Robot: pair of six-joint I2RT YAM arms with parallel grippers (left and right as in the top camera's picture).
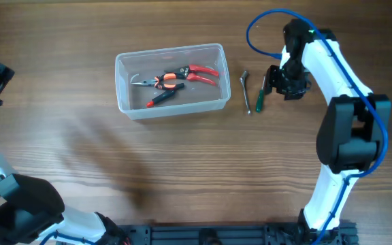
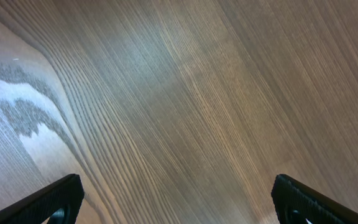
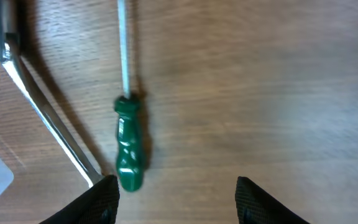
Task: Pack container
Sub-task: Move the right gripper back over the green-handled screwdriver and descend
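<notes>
Two tools lie on the table (image 1: 182, 170) just R of the clear container (image 1: 175, 109) (mid-table, red-handled pliers (image 1: 199, 71) inside): metal wrench (image 1: 246, 92) & green screwdriver (image 1: 259, 97). Right gripper (image 3: 176, 193) hovers by the screwdriver handle, fingers apart, gripping nothing. Left gripper (image 2: 176, 199), far L, fingers spread wide, nothing between.

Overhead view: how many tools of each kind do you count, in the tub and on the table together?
Pliers: 2, orange-handled pair and red-handled pair, both in the container
Green screwdriver: 1
Metal wrench: 1
Small black-and-red tool, kind unclear: 1
Total: 5
</notes>
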